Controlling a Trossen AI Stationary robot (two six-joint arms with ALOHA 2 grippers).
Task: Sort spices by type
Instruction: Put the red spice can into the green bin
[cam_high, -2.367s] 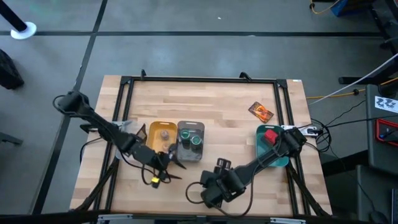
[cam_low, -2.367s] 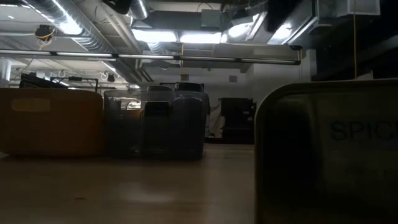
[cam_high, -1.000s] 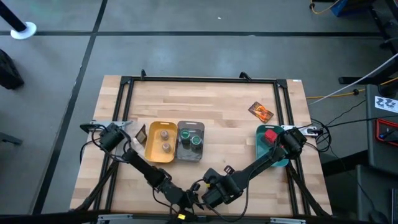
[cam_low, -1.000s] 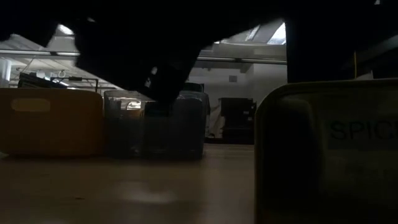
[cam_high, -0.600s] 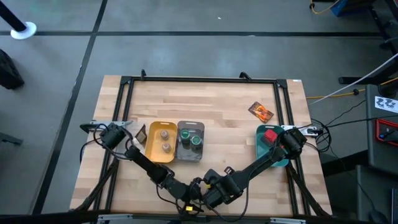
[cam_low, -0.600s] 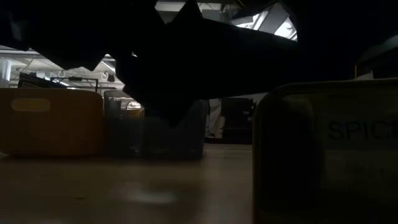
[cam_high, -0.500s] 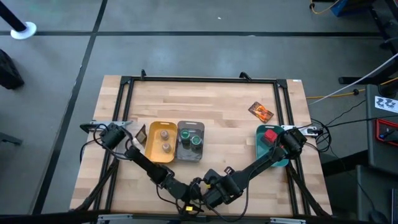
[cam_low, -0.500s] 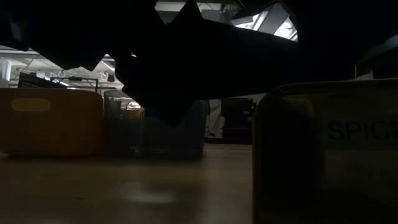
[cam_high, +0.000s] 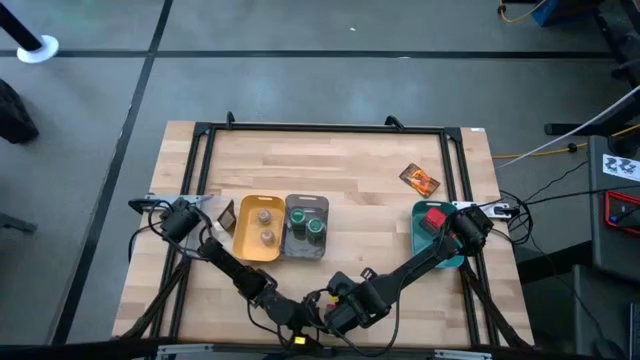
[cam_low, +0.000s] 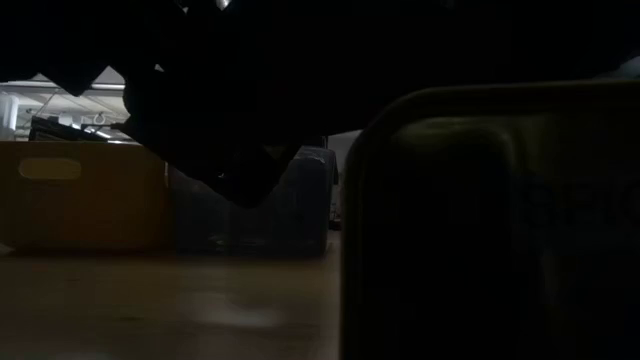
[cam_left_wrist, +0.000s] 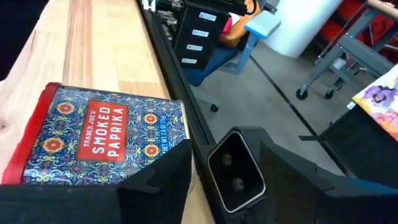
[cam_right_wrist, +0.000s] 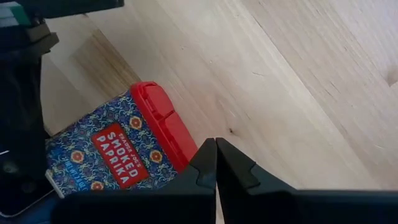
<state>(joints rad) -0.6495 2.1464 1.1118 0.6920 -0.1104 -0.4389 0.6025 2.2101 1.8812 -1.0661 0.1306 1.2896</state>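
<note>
A red-lidded smoked paprika box (cam_left_wrist: 93, 134) lies flat on the table by the near edge, also seen in the right wrist view (cam_right_wrist: 109, 152) and dark and close in the low view (cam_low: 480, 220). In the high view both grippers hide it. My left gripper (cam_left_wrist: 227, 155) (cam_high: 298, 326) is open, one finger low in front of the box's long side. My right gripper (cam_right_wrist: 216, 148) (cam_high: 338, 312) is shut, its tips beside the box's lid end. Two tan jars sit in the yellow tray (cam_high: 243, 232), and two green-lidded jars in the grey tray (cam_high: 292, 245). My left gripper has one finger (cam_left_wrist: 155, 180) lying along the box's long side (cam_left_wrist: 168, 146), level with the table. The finger hides that edge, so I cannot tell whether it touches. My right gripper's shut fingertips (cam_right_wrist: 205, 163) come slanting down beside the red lid's corner (cam_right_wrist: 186, 149). Whether they touch it cannot be told.
A second red box (cam_high: 433, 217) lies in the teal tray (cam_high: 422, 240) at the right. One brown-orange packet (cam_high: 420, 179) lies on the bare wood at the far right, another (cam_high: 227, 214) left of the yellow tray. The table's black edge rail (cam_left_wrist: 180, 81) runs right beside the paprika box.
My left gripper has gone a little toward the table's right along the near edge, then back toward the left. In the low view the paprika box now shows larger and farther left, so it has slid toward the near edge and the table's left.
</note>
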